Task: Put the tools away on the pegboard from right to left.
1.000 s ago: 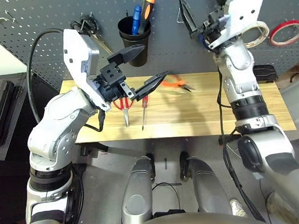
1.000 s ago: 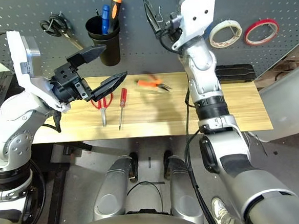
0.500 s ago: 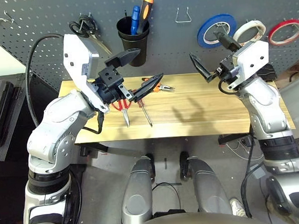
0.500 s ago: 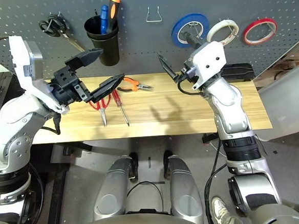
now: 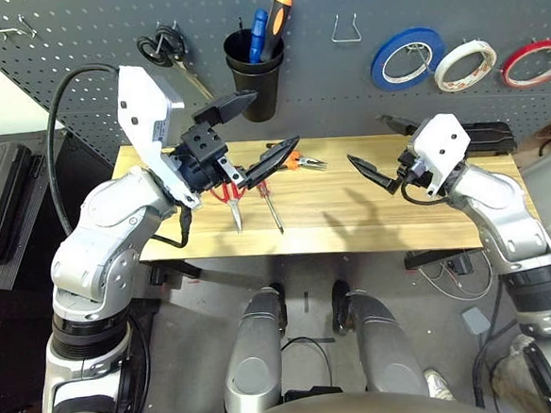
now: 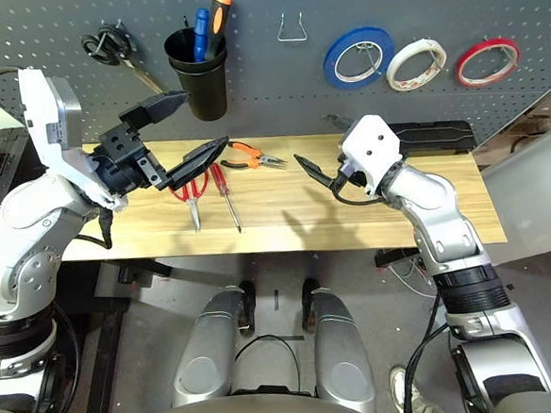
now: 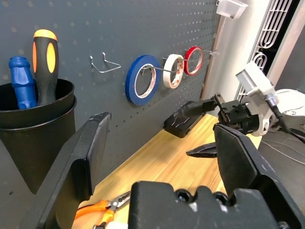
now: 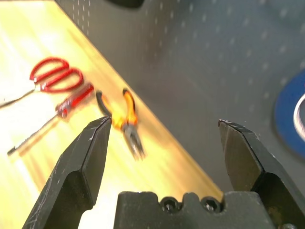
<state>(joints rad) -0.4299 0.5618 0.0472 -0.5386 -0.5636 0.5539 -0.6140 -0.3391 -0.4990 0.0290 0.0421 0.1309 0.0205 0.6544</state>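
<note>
Waiting on the wooden table (image 5: 371, 221): three tools, with both claws apart and holding nothing.

Nearest, the left gripper (image 5: 249, 133) hangs over the table's left end and the right gripper (image 6: 321, 152) over its middle. On the wood lie one red-handled scissors (image 5: 225, 193), one red-handled screwdriver (image 5: 267, 194) and one orange-handled pliers (image 5: 303, 162). Behind, the dark grey pegboard (image 5: 84, 31) holds three tape rolls: blue tape roll (image 5: 407, 57), white tape roll (image 5: 465, 65), red tape roll (image 5: 534, 63). One black cup (image 5: 251, 66) holds two screwdrivers. One black-handled scissors (image 5: 164, 51) hangs at the left. No writing can be read.
</note>
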